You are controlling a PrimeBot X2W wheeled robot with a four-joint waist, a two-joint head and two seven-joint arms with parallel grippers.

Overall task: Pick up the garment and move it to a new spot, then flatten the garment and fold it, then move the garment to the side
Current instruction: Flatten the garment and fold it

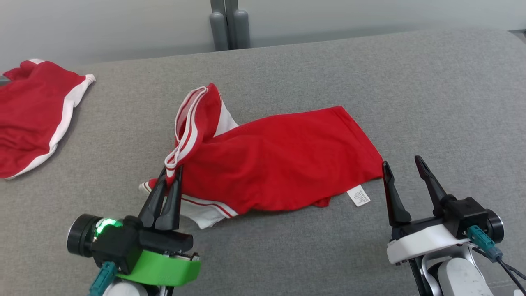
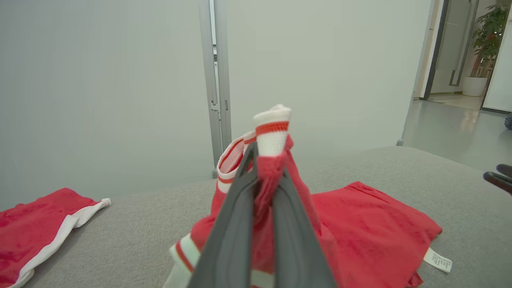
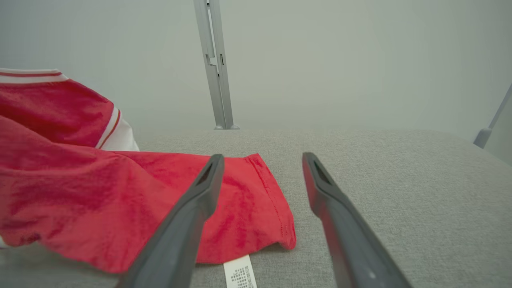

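Note:
A red garment (image 1: pixel 279 160) with white striped trim lies crumpled in the middle of the grey surface (image 1: pixel 328 74). Its white care label (image 1: pixel 358 195) sticks out at the near right hem. My left gripper (image 1: pixel 171 172) is shut on the striped trim at the garment's left end, and that end is lifted into a peak. In the left wrist view the red cloth and a white-and-red cuff (image 2: pixel 273 132) bunch between the fingers (image 2: pixel 240 224). My right gripper (image 1: pixel 402 162) stands open just right of the garment's near right corner (image 3: pixel 280 232), with nothing between its fingers.
A second red garment (image 1: pixel 33 115) with white edging lies at the far left of the grey surface. A grey post (image 1: pixel 229 24) rises behind the far edge against a pale wall. In the left wrist view a doorway and a potted plant (image 2: pixel 486 36) are off to the right.

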